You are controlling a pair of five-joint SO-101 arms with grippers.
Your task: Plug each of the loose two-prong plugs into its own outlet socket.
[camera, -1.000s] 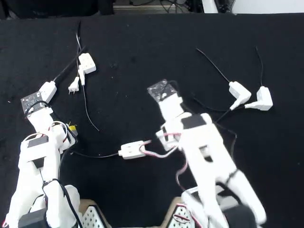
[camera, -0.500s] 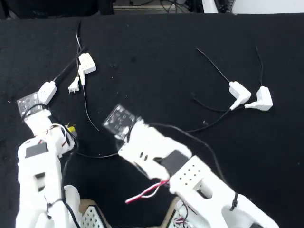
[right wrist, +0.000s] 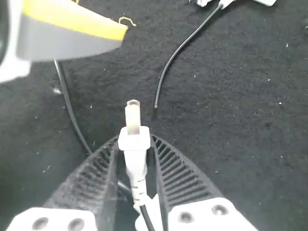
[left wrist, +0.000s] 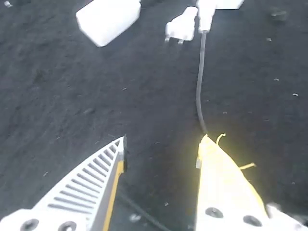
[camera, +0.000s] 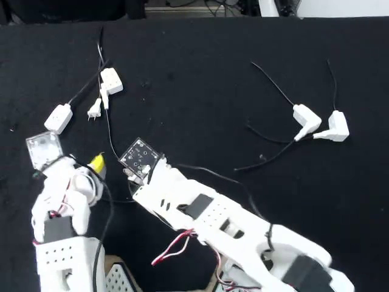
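My right gripper point(right wrist: 134, 140) is shut on a white two-prong plug point(right wrist: 132, 159), prongs pointing outward past the fingertips. In the high view the right arm's wrist point(camera: 139, 157) lies at the front left, close to my left gripper point(camera: 92, 170). My left gripper point(left wrist: 162, 144) is open over bare black cloth with nothing between its fingers. Ahead of it lie a white outlet socket point(left wrist: 108, 17), a small loose plug point(left wrist: 182, 30) and a black cord point(left wrist: 199, 86). From above, that socket point(camera: 59, 117), that plug point(camera: 94, 109) and another socket point(camera: 111, 80) sit at the far left.
Two more white plug or socket pieces point(camera: 306, 118) point(camera: 336, 126) with black cords lie at the right. A loose cord end point(right wrist: 168, 72) lies just ahead of the held plug. The left gripper's yellow finger point(right wrist: 72, 24) sits close in front of my right gripper.
The right arm swung from the table's middle to the front left, and the white piece that lay at the front centre is now hidden under it. The left arm rose slightly.
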